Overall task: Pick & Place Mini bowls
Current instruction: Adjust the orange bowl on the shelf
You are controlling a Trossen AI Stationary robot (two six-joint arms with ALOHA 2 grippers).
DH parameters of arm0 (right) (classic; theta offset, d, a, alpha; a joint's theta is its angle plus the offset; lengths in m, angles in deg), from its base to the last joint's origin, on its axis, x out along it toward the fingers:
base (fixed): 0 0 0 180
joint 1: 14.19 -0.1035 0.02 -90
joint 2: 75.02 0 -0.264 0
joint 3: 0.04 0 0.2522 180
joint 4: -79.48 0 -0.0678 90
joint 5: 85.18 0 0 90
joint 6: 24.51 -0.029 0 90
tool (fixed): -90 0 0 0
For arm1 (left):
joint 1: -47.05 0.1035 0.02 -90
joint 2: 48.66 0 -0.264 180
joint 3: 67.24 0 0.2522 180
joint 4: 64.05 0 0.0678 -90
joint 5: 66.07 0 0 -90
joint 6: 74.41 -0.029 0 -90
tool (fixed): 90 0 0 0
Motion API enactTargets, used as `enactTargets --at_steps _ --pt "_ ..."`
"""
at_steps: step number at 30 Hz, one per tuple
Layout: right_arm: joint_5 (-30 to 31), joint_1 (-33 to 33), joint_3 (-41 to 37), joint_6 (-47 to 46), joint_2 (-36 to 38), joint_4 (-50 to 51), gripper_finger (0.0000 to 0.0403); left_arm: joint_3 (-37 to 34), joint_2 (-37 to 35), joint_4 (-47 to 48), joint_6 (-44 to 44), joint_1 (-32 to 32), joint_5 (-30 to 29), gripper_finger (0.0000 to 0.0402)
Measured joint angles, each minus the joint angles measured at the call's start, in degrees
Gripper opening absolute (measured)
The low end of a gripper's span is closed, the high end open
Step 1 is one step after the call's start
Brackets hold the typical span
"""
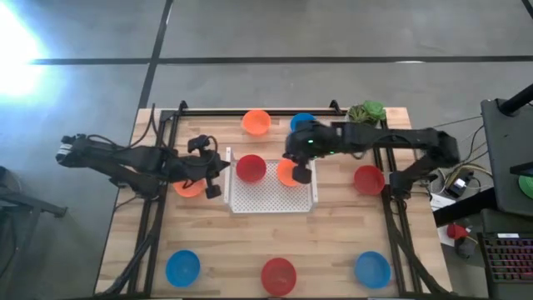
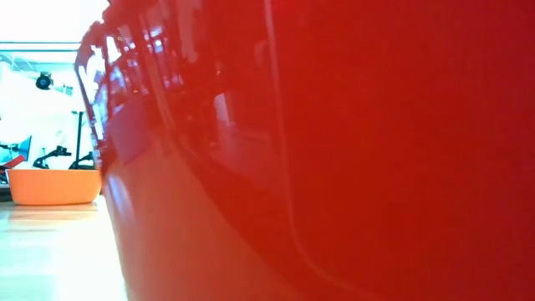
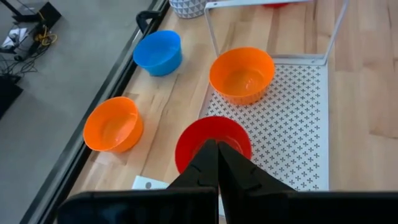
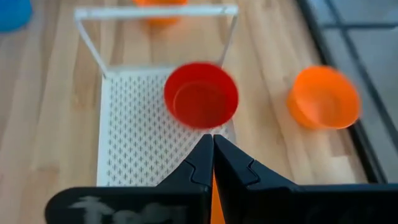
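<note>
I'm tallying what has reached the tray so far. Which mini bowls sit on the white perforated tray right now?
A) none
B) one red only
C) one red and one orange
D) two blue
C: the high view shows a red bowl and an orange bowl on the white perforated tray, the right gripper over the orange one.

Left arm stretched in from desk's left side, left gripper (image 1: 218, 173) fingers pressed together. Right arm bent in from right, right gripper (image 1: 301, 172) fingers likewise together.
</note>
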Motion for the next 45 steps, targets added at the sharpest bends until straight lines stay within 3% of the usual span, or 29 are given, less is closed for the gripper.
enactTargets --at_steps 5,14,34,45 --pt "-3.38 -0.07 4.92 1.12 -7.38 5.9 0.0008 -0.45 -0.02 -0.28 0.04 -0.02 0.04 0.0" --pt "-3.73 1.0 5.17 1.58 -15.87 7.51 0.0008 -0.46 0.09 -0.28 0.04 -0.1 0.07 0.0" --pt "-3.28 4.39 4.73 1.35 -26.41 8.0 0.0008 -2.31 0.09 -1.02 0.43 -0.08 0.22 0.0" --pt "-2.51 6.89 4.8 1.35 -26.82 6.13 0.0008 -3.46 0.09 -1.44 1.51 -0.08 0.28 0.0"
